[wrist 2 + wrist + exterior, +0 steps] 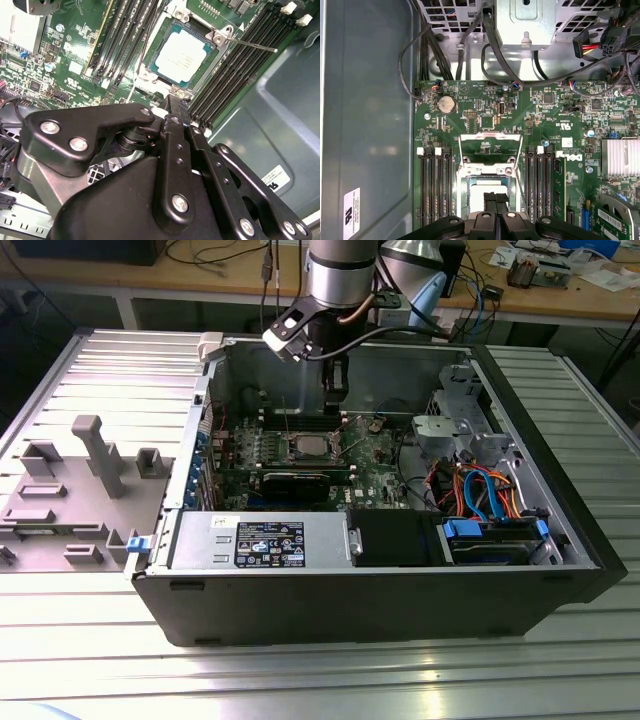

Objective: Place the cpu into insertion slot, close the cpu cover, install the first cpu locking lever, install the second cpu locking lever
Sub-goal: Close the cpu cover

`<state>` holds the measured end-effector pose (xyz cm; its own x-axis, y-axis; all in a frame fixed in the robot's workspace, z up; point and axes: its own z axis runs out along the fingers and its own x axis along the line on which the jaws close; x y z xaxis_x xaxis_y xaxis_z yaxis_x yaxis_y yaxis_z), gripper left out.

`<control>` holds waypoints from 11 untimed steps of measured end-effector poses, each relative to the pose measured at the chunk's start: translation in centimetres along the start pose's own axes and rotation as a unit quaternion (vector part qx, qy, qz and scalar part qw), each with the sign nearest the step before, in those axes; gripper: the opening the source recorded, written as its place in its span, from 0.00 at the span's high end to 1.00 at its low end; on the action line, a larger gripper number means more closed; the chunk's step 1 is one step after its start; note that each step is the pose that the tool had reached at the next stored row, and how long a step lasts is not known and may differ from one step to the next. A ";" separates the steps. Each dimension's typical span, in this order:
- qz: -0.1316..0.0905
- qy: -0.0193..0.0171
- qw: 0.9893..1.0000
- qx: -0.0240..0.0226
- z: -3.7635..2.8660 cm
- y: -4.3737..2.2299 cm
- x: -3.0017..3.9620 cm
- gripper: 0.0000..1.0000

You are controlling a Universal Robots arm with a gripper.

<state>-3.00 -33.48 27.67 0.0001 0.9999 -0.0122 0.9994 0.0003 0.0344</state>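
Ribbed aluminium counter point(90, 670) carried the open computer case point(330, 605), with its motherboard point(375, 465) facing up. We saw the cpu point(182, 55) lying flat in the insertion slot point(218, 36), between the memory slots point(235, 70). In the exterior view the tool point(335, 398) hung at about one o'clock from the cpu, close above the motherboard. In both wrist views its fingers looked pressed together with nothing between them. The cpu cover point(491, 135) stood tipped up off the cpu in the first wrist view. We judged the cpu light, stiff and fragile underneath, best held by its edges. The cpu cover seemed thin, springy sheet metal, best pushed at its free edge.
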 end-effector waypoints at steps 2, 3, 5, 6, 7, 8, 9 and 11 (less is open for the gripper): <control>0.000 0.000 1.000 0.000 0.00 0.06 0.00 0.89; 0.000 0.000 1.000 0.000 0.00 0.09 0.00 0.89; 0.000 0.000 1.000 0.000 0.01 0.14 0.00 0.89; 0.000 0.000 1.000 0.000 0.01 0.16 0.00 0.89; 0.000 0.000 1.000 0.000 0.01 0.19 0.00 0.89; 0.000 0.000 1.000 0.000 0.01 0.20 0.00 0.89; 0.000 0.000 1.000 0.000 0.01 0.23 0.00 0.89; 0.000 0.000 1.000 0.000 0.01 0.30 0.00 0.89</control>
<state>-2.70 -33.48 27.67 0.0002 0.9999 -0.0121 0.9994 0.0002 0.0343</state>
